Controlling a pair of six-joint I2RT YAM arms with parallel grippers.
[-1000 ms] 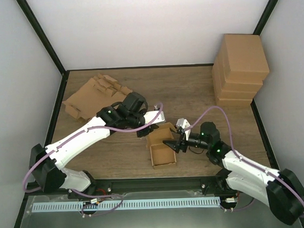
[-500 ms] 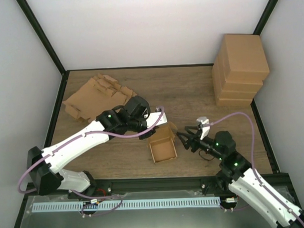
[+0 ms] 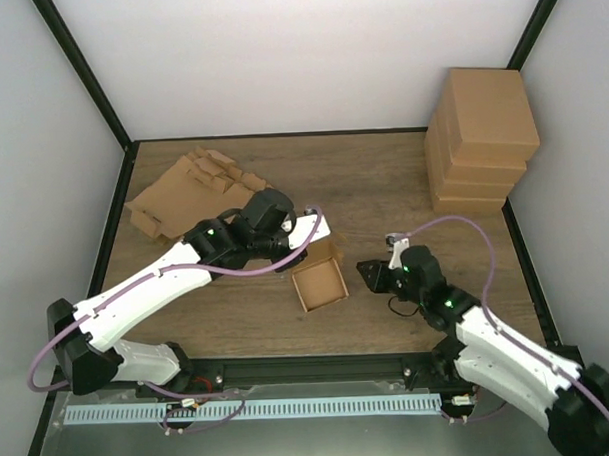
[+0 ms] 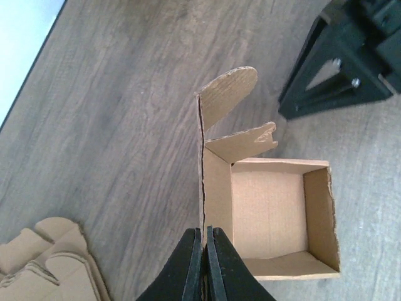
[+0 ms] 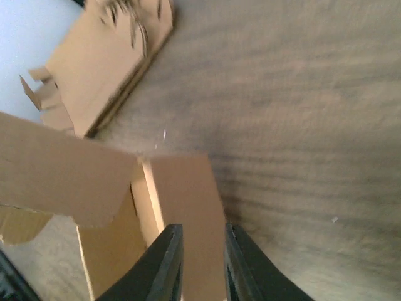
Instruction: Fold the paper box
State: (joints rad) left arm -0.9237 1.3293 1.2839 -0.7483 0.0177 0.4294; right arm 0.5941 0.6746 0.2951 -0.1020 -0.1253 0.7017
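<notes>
The paper box (image 3: 320,287) sits near the middle of the table (image 3: 403,190), slightly toward the near edge. Its tray is already formed and open at the top, and one tall panel (image 3: 327,251) stands up at its far side with the tuck flaps unfolded. We judge it to be light, thin corrugated card. It will be stiff along the panels and weak at the creases, will skid on the wood, and will crush if pinched hard. The best places to hold it are a panel edge close to a crease, or a wall braced from outside.

Our left claw (image 4: 202,235) is pressed together on the upper edge of that standing panel and pinches it. Our right claw (image 3: 366,272) hovers just beside the tray's right wall and touches nothing. Its fingers are drawn close, with a narrow gap showing between them.

A heap of flat blanks (image 3: 188,187) lies at the far left, and finished boxes (image 3: 482,142) are stacked at the far right. Both are well apart from the work.
</notes>
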